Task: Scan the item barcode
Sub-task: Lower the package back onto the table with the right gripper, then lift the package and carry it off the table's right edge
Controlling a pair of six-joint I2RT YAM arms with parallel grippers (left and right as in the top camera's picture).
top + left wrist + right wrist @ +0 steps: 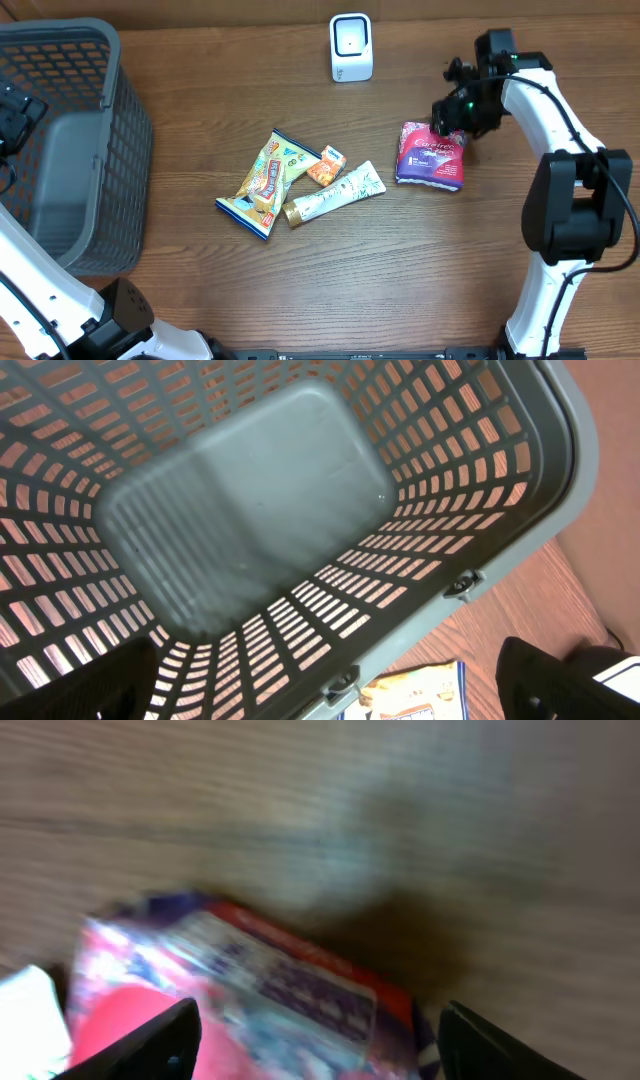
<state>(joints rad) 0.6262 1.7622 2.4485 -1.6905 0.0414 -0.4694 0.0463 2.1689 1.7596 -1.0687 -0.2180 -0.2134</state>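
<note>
Above the purple-and-red pouch (431, 157), the right gripper (318, 1038) has its jaws apart over the pack's upper end, clamping nothing. The pouch lies flat on the worktop (420, 280), probably waiting to be gripped and carried to the scanner. Its print is blurred in the wrist view, so I cannot tell where the barcode sits. To the left lie a tube (335, 196), a small orange packet (326, 165) and a yellow snack pack (264, 184), all apart from the pouch. Further back stands the white scanner (351, 47), upright, with nothing blocking the way. Farthest off, the left gripper (325, 680) hangs over the grey basket (130, 150), jaws wide, holding nothing.
</note>
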